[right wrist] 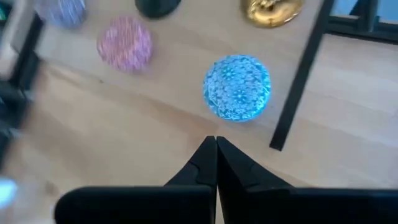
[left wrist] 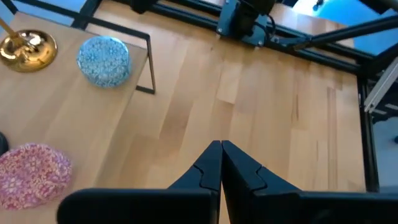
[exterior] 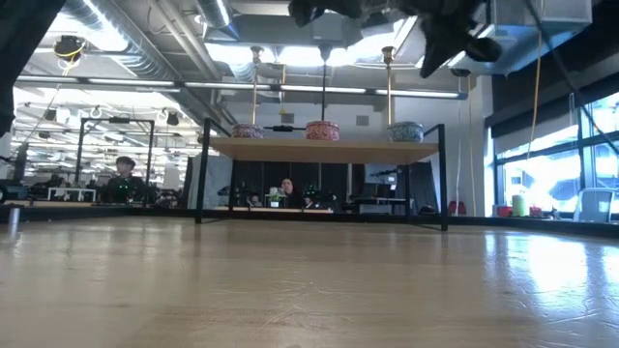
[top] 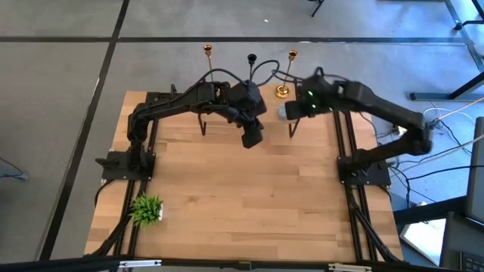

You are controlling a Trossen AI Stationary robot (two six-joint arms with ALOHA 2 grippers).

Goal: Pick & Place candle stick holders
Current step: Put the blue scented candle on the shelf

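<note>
The wooden worktop carries a raised shelf along its far edge, and all the task's things stand up there. Three candle stick holders rise from it in a row: a gold one on the left, the black one in the middle, and a second gold one on the right, whose round base shows beside the right arm. In front of them sit three patterned round pieces, among them a pink one and a blue one.

The left hand hangs over the open worktop just in front of the shelf, its jaws pressed together and empty. The right hand hovers above the shelf near the blue piece, also closed tight on nothing.

No holder is gripped now, so the step in hand looks like the withdrawal after the placing. To do it well, the right hand should keep its jaws shut and draw away from the nearest gold holder without touching it, since a tall piece is likely to tip. It should steer clear of the blue piece and the shelf's frame, and lift straight up.

A small green plant stands at the near left corner, well apart.
</note>
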